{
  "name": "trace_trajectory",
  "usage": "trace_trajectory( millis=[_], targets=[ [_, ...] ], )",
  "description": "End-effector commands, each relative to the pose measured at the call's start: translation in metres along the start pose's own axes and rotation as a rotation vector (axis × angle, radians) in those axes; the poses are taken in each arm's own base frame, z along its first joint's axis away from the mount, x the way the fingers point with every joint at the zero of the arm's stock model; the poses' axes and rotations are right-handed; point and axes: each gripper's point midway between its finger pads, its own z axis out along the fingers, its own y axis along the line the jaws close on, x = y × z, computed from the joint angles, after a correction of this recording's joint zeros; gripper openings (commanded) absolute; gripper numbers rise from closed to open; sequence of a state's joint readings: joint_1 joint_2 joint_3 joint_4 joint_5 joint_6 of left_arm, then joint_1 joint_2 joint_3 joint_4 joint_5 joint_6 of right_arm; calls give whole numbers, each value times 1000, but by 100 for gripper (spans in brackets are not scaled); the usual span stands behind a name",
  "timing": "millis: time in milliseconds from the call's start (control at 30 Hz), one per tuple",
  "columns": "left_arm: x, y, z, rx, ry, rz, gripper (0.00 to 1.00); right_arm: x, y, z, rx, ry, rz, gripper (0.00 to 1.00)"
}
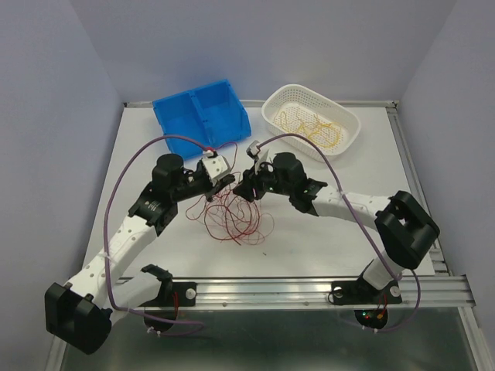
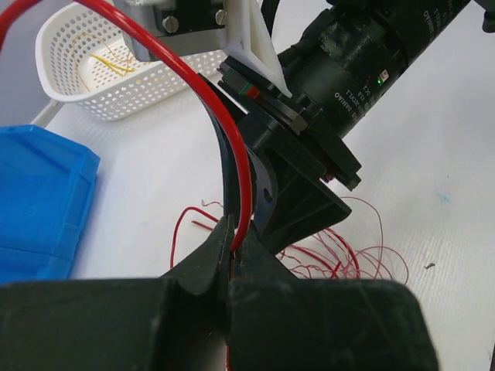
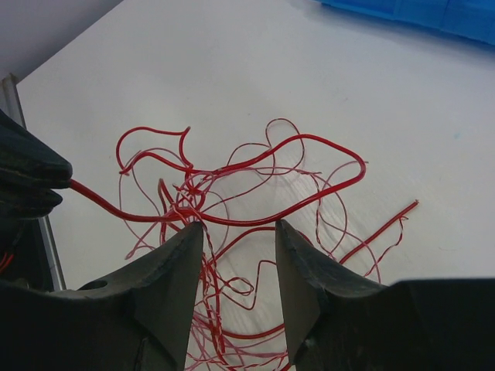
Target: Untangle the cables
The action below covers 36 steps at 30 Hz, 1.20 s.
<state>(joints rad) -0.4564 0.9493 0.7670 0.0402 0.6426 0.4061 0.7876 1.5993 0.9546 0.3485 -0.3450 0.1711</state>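
The left tool (image 2: 232, 243) is pinched fully shut on one red strand (image 2: 246, 193), which arcs up out of its tips. The main risk starts here. If this arm pulls away while the strand is snagged in the knot, the knot could cinch tighter, or the whole heap could slide across the desk (image 1: 325, 232) in one piece. The wire could also slip out of the pinch.

In the middle lie the red cables (image 1: 236, 220), a loose curly heap on the desk between the two arms. The heap has no clear axis of its own (if anything it spreads a little wider across than deep). The held strand runs roughly left to right, from the left tool toward the right tool (image 3: 238, 232).

The right tool hangs just above the tangle, about half open and gripping nothing. Closing here could catch several strands at once.

Far right, the yellow cables (image 1: 309, 124) sit in the white basket (image 1: 348, 116).
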Motion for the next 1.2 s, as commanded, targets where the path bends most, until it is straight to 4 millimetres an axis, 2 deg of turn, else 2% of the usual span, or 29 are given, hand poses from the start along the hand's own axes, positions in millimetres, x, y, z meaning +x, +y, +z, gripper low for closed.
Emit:
trace_trajectory(
  millis=[0, 233, 400, 600, 867, 900, 1000, 1033, 1133, 1167],
  targets=[
    [-17, 5, -5, -31, -55, 32, 0, -29, 15, 8, -44, -49, -45, 47],
    [-15, 26, -10, -113, -60, 13, 0, -20, 22, 13, -97, -6, -33, 50],
    [-17, 29, -13, -120, -70, 19, 0, -15, 34, 15, -185, 19, -34, 52],
    [-16, 28, -13, -109, -72, 19, 0, -20, 41, 8, -200, 0, -45, 55],
    [-23, 20, -18, -87, -99, 27, 0, -7, 30, 23, -182, 39, -22, 58],
    [-22, 19, -17, -79, -98, 25, 0, -6, 34, 24, -204, 44, -22, 47],
    [-22, 21, -16, -83, -92, 23, 0, -5, 36, 25, -216, 49, -13, 29],
    [-20, 22, -16, -86, -88, 20, 0, -5, 35, 25, -214, 49, -12, 20],
    [-17, 26, -14, -97, -75, 16, 0, -20, 38, 15, -198, 8, -21, 0],
    [-13, 29, -12, -106, -64, 12, 0, -27, 39, 10, -189, -11, -30, 0]
  ],
)
